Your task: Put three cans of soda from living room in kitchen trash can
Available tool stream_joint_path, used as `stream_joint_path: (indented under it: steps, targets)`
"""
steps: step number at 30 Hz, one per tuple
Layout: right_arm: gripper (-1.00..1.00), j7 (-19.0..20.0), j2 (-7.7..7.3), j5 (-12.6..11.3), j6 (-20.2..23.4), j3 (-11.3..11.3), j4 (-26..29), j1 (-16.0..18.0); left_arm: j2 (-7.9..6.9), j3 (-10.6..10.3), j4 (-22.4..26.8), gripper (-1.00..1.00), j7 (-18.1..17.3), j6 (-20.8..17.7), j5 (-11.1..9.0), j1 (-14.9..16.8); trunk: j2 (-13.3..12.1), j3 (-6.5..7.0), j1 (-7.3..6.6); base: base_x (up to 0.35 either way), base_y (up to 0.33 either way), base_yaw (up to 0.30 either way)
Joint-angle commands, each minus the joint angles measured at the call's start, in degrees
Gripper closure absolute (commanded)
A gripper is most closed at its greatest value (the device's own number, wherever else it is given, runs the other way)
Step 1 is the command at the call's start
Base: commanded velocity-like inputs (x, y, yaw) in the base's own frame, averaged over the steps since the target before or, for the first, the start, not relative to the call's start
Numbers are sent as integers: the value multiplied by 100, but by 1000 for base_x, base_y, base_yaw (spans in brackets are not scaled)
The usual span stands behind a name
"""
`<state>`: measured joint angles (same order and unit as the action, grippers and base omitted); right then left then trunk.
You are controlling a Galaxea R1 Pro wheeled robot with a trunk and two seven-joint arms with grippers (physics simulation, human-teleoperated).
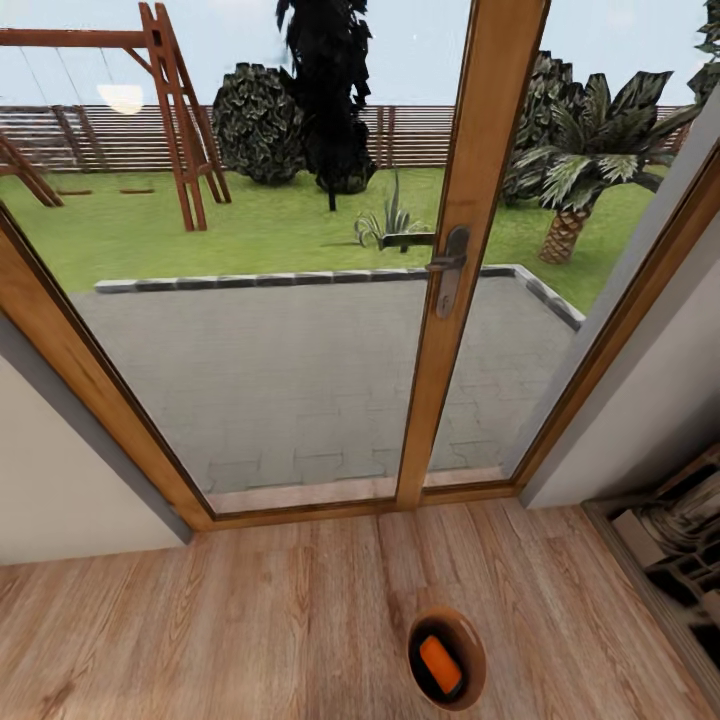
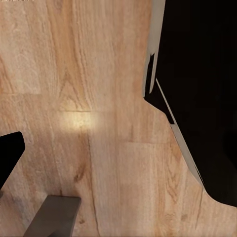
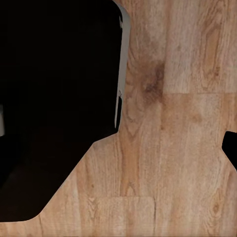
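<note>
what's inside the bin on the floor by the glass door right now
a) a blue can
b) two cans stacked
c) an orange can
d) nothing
c: in the head view the tash can stands on the wood floor before the glass door, and one orange can of soda lies inside it against the brown interior.
</note>
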<state>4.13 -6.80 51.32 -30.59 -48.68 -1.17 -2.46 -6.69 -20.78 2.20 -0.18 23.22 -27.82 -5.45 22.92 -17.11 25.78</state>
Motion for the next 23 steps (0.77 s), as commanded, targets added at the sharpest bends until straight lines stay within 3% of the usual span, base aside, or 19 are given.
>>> stream_joint_path:
  steps: [1, 23]
  targets:
    - [-100, 0, 1, -2, 0, -1, -3, 0, -1, -1, 0, -100, 0, 0, 1, 0, 0, 0, 0, 0, 0, 0]
    - [-100, 0, 1, 0, 0, 1, 10, 0, -3, -8, 0, -100, 0, -2, 1, 0, 0, 0, 0, 0, 0, 0]
